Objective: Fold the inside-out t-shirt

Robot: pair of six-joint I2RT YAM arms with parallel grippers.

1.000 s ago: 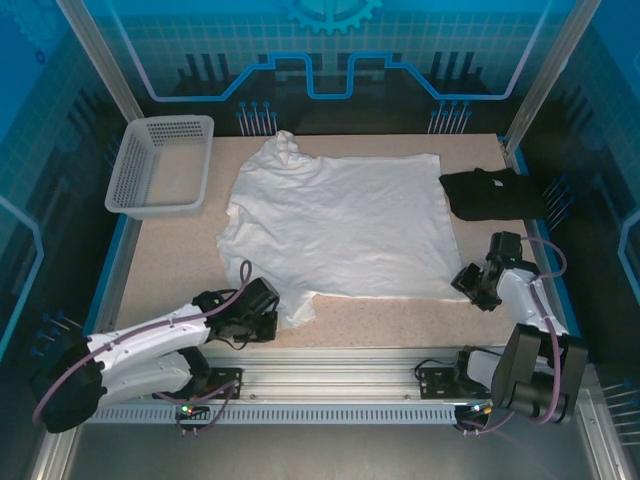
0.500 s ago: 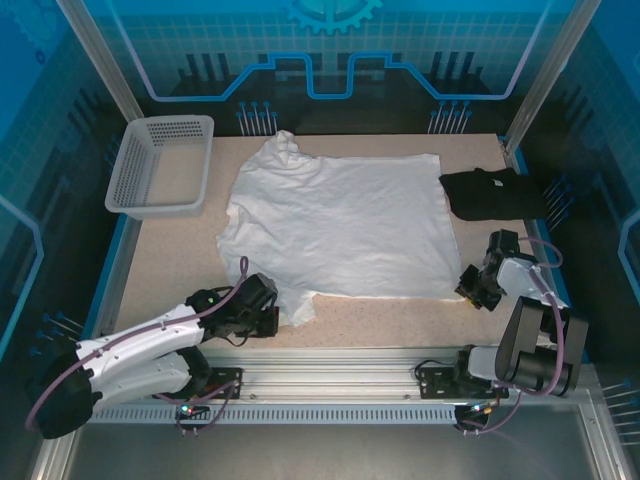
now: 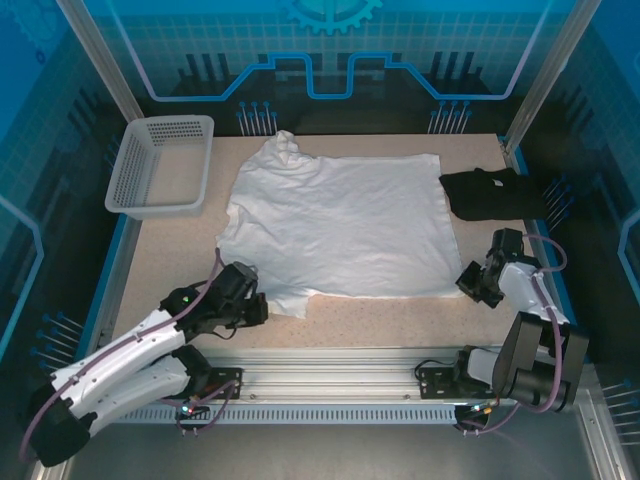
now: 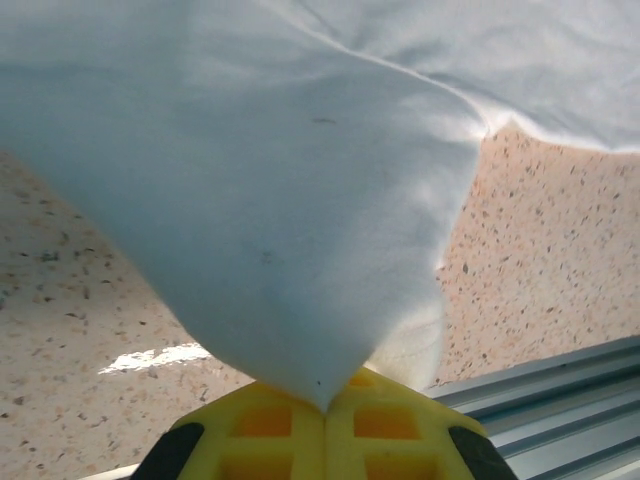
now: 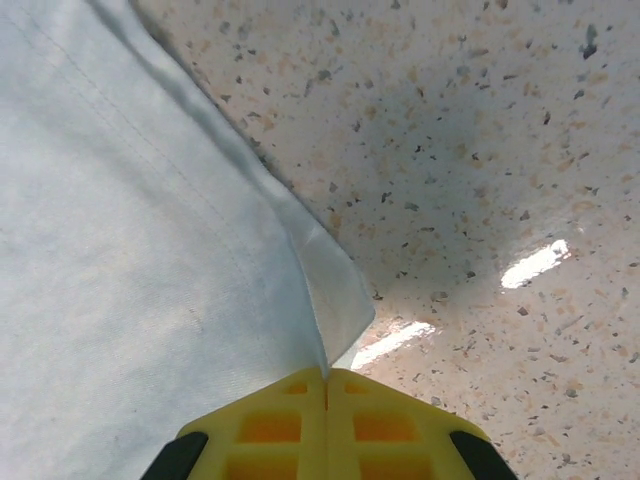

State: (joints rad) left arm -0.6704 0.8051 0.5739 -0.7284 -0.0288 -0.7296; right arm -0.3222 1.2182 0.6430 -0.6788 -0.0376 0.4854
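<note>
The left gripper (image 4: 325, 398) is pinched fully closed on the near-left corner of the white, wrinkled cotton t-shirt (image 3: 340, 225), the cloth rising from its fingers in a peak. The right gripper (image 5: 325, 378) is clamped tight on the near-right hem corner. The shirt lies spread across the middle of the speckled beige tabletop (image 3: 170, 250), showing faint dark specks.

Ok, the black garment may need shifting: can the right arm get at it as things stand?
Probably not yet. The black garment lies just beyond the right arm, with bare table between, but its jaws are shut on the shirt's near right corner; it would have to let go first.
</note>
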